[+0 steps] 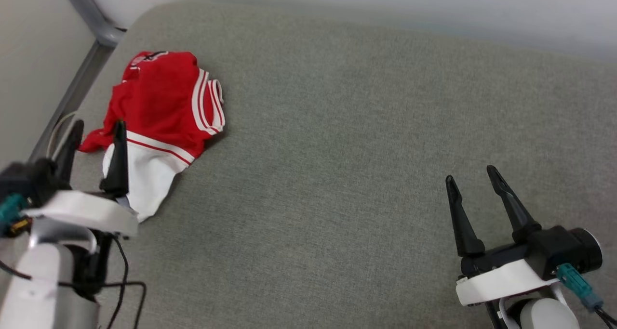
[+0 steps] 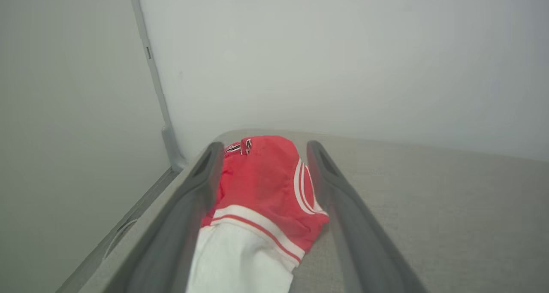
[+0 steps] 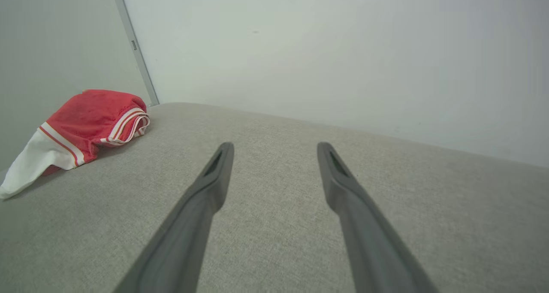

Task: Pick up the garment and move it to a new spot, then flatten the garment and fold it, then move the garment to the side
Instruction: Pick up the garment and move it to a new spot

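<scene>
The garment [image 1: 159, 112] is a red jersey with a white sleeve and striped trim, lying bunched at the far left of the grey padded surface [image 1: 347, 141]. My left gripper [image 1: 98, 125] is open at the lower left, its two dark fingers straddling the near end of the garment, above the white sleeve. Through the left wrist view the garment [image 2: 261, 198] shows between the spread fingers of that gripper [image 2: 261, 146]. My right gripper [image 1: 471, 173] stands open at the lower right over bare fabric, nothing between its fingers. In the right wrist view, the garment [image 3: 81, 130] lies far left of that gripper [image 3: 274, 145].
A grey metal frame bar [image 1: 84, 64] runs along the surface's left edge, close behind the garment. A pale wall [image 1: 385, 1] rises behind the surface. Cables [image 1: 123, 281] hang by my left arm.
</scene>
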Motion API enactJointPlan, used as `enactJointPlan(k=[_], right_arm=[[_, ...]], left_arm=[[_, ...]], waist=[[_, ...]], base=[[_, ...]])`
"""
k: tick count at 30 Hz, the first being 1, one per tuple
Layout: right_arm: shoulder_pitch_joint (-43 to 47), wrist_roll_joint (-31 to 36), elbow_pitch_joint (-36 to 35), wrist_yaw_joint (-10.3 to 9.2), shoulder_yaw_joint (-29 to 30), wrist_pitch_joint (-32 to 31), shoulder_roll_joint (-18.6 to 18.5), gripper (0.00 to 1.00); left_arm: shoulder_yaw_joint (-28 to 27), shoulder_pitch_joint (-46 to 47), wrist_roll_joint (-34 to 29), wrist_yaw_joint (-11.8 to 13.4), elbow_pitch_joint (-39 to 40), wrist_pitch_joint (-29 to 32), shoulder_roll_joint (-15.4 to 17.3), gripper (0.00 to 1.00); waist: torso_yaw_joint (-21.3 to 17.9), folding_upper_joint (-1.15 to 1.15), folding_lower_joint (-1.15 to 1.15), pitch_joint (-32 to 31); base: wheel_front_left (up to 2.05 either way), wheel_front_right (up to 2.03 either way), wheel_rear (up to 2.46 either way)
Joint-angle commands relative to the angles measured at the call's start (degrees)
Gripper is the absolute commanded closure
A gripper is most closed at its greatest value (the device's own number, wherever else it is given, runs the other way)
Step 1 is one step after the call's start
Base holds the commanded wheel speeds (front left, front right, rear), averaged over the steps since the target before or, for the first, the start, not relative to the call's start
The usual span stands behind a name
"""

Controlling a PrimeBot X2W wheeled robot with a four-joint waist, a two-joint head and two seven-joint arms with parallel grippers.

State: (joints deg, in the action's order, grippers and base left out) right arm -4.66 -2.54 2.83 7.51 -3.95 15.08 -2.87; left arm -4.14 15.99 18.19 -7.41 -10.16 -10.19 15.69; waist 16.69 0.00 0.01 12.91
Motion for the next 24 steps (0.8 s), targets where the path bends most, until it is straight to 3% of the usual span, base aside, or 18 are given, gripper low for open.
enactJointPlan(k=[1, 7, 11, 16, 24], right_arm=[[-0.7, 0.8, -0.7, -0.04, 0.0, 0.1, 0.0, 0.0], [-2.5, 2.2, -3.4, -0.04, 0.1, 0.1, 0.0, 0.0], [-3.7, 2.3, -4.7, -0.04, 0.1, 0.1, 0.0, 0.0], [-4.9, 2.5, -5.8, -0.04, -0.3, 0.1, 0.0, 0.0], [-5.0, 3.2, -6.1, -0.04, 0.1, 0.1, 0.0, 0.0]], left_arm=[[0.9, 1.7, 1.3, -0.1, -0.6, 1.6, 1.3, 0.0], [7.5, 12.1, 9.8, 0.0, -6.2, 17.1, 15.5, 0.0], [12.4, 16.8, 17.0, 0.0, -10.3, 25.4, 21.8, 0.0], [16.6, 21.7, 22.2, 0.0, -15.4, 32.1, 26.1, 0.0], [21.4, 26.2, 29.0, 0.0, -23.6, 34.1, 27.7, 0.0]], waist=[[-2.1, 0.0, -0.01, 5.0], [-5.2, 0.0, -0.01, 10.9], [-7.0, 0.0, -0.01, 13.8], [-9.0, 0.0, -0.01, 17.1], [-10.6, 0.0, -0.01, 20.0]], base=[[0.0, 0.0, 0.0], [0.0, 0.0, 0.0], [0.0, 0.0, 0.0], [0.0, 0.0, 0.0], [0.0, 0.0, 0.0]])
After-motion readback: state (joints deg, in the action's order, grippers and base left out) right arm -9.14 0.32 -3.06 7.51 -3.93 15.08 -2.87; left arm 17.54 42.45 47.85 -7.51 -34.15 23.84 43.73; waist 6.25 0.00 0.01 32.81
